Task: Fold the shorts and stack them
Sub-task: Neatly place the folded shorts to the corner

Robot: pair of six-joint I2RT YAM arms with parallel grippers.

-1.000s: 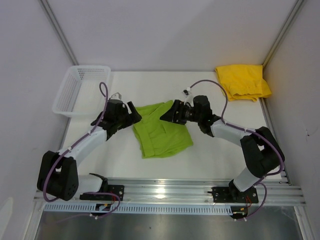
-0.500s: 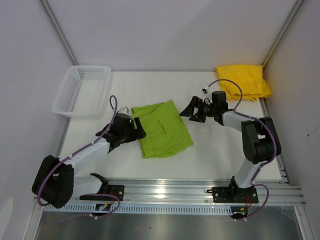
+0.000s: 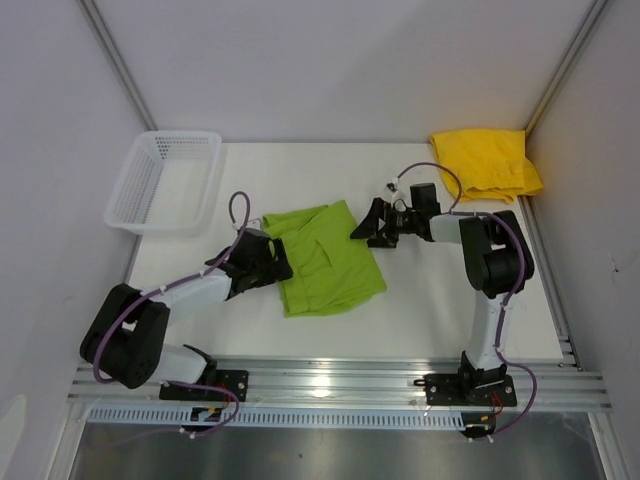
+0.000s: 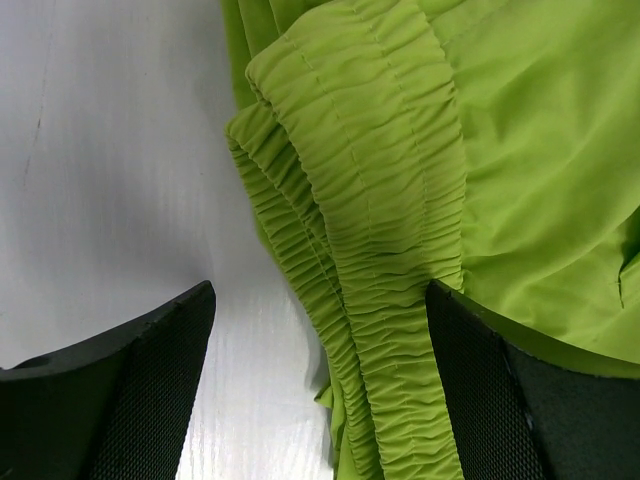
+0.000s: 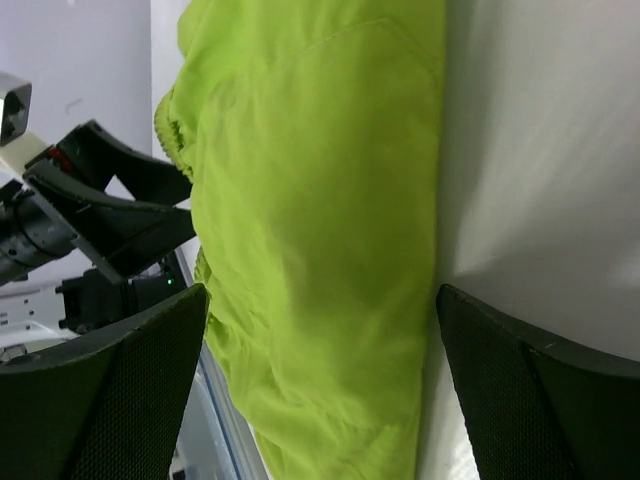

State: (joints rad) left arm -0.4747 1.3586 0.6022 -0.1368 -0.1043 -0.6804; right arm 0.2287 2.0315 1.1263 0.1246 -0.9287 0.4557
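The lime green shorts (image 3: 325, 258) lie folded flat mid-table, and the yellow shorts (image 3: 487, 162) sit bunched in the far right corner. My left gripper (image 3: 279, 263) is low at the green shorts' left edge. It is open, and in the left wrist view its jaws (image 4: 320, 295) straddle the ruched elastic waistband (image 4: 385, 250) without pinching it. My right gripper (image 3: 363, 226) is open at the shorts' upper right edge. In the right wrist view the green cloth (image 5: 320, 230) lies ahead of and between its jaws (image 5: 322, 295).
A white mesh basket (image 3: 127, 190) stands at the far left of the table. Grey walls close in the back and both sides. The aluminium rail (image 3: 330, 380) carrying the arm bases runs along the near edge.
The right gripper opened a little wider above the green shorts, moved right, then edged back to the cloth's edge. The left gripper slid nearer along the shorts' left edge, staying open.
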